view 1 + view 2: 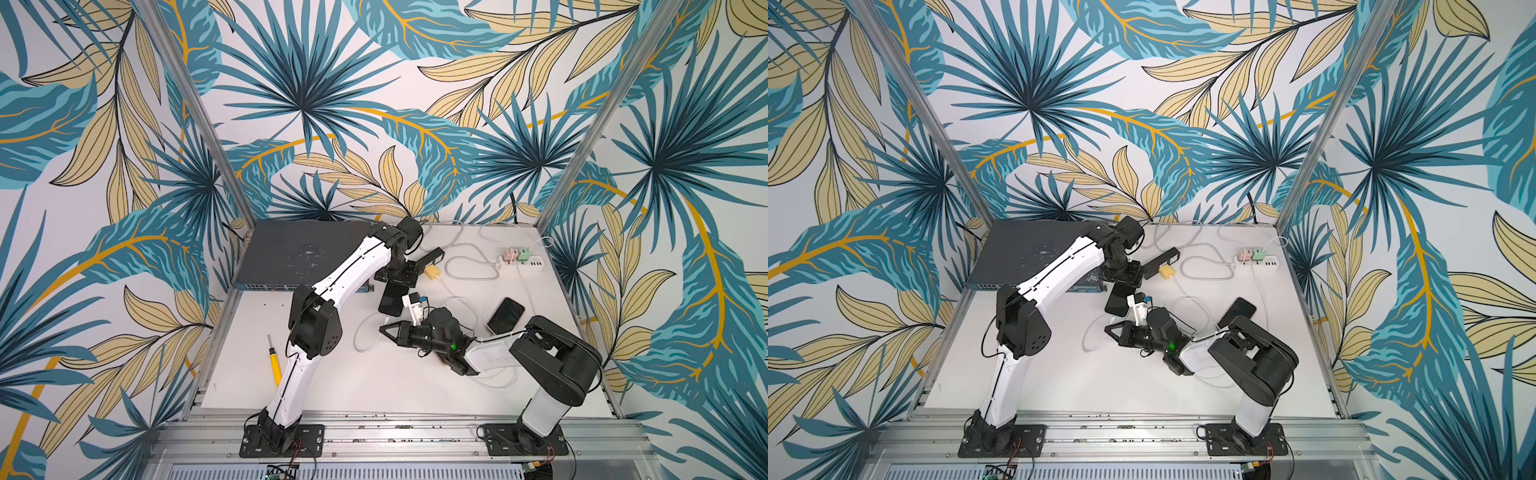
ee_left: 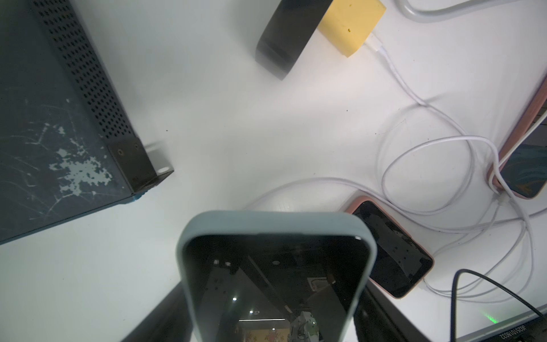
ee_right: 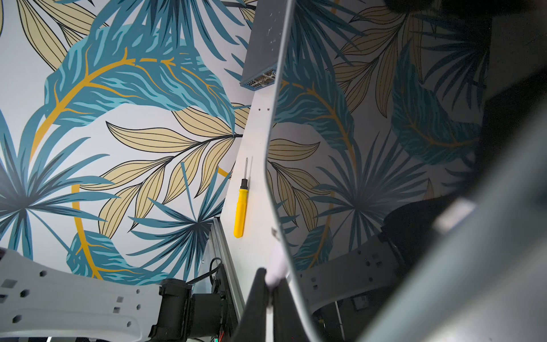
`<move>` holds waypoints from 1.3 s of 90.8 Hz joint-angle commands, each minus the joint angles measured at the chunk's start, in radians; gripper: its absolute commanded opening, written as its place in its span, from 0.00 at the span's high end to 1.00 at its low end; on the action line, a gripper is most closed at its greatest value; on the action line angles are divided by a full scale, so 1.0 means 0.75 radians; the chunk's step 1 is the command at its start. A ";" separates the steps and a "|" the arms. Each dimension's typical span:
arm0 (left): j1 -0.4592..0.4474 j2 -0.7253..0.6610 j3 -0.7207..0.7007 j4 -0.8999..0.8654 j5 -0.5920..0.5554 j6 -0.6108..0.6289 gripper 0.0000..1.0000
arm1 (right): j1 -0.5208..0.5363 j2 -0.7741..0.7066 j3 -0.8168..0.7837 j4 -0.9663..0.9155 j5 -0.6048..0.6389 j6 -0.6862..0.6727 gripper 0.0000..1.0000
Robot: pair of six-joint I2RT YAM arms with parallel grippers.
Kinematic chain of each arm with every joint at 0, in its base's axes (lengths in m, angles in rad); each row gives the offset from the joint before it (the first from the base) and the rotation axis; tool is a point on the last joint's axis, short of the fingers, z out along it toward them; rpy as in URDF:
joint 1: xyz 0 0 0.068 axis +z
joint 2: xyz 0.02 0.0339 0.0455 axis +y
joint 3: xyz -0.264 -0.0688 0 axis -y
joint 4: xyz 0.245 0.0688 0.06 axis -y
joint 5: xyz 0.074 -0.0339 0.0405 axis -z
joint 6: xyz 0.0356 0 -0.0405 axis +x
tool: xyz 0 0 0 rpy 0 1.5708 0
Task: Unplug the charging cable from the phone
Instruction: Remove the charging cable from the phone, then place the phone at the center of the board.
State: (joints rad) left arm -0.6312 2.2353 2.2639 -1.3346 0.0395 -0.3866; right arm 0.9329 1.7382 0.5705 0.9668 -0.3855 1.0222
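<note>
The phone has a grey-blue case and a dark screen, and it is held up above the white table near the middle. My left gripper is shut on its sides, with a dark finger on each side of the case. The white charging cable loops on the table and rises to the phone's lower edge. My right gripper is shut on the cable's white plug, right against the phone's edge.
A dark network switch fills the back left. A yellow screwdriver lies at the front left. A yellow charger, a black box and a white power strip sit behind, with loose cables. Two pink-cased phones lie to the right.
</note>
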 commanded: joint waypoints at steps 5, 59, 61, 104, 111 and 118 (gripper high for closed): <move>0.011 0.007 0.077 0.005 0.003 -0.012 0.30 | 0.024 0.022 0.028 0.017 -0.045 -0.011 0.99; 0.030 -0.010 0.069 -0.028 -0.027 0.015 0.30 | 0.047 -0.062 0.088 -0.219 -0.231 -0.197 1.00; 0.031 -0.014 0.064 -0.030 -0.032 0.016 0.30 | 0.047 -0.077 0.082 -0.237 -0.238 -0.208 0.99; 0.082 -0.167 -0.202 0.042 -0.099 0.041 0.30 | -0.008 -0.427 -0.240 -0.305 -0.129 -0.194 0.98; 0.087 -0.187 -0.241 0.059 -0.105 0.039 0.30 | -0.022 -0.455 -0.276 -0.284 -0.110 -0.175 0.98; 0.090 -0.209 -0.287 0.078 -0.116 0.035 0.30 | -0.032 -0.468 -0.307 -0.258 -0.100 -0.156 0.98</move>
State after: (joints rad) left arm -0.5709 2.1574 2.0861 -1.3056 -0.0231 -0.3664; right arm 0.9230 1.4109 0.3801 0.7403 -0.4938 0.8814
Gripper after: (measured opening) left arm 0.792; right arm 0.087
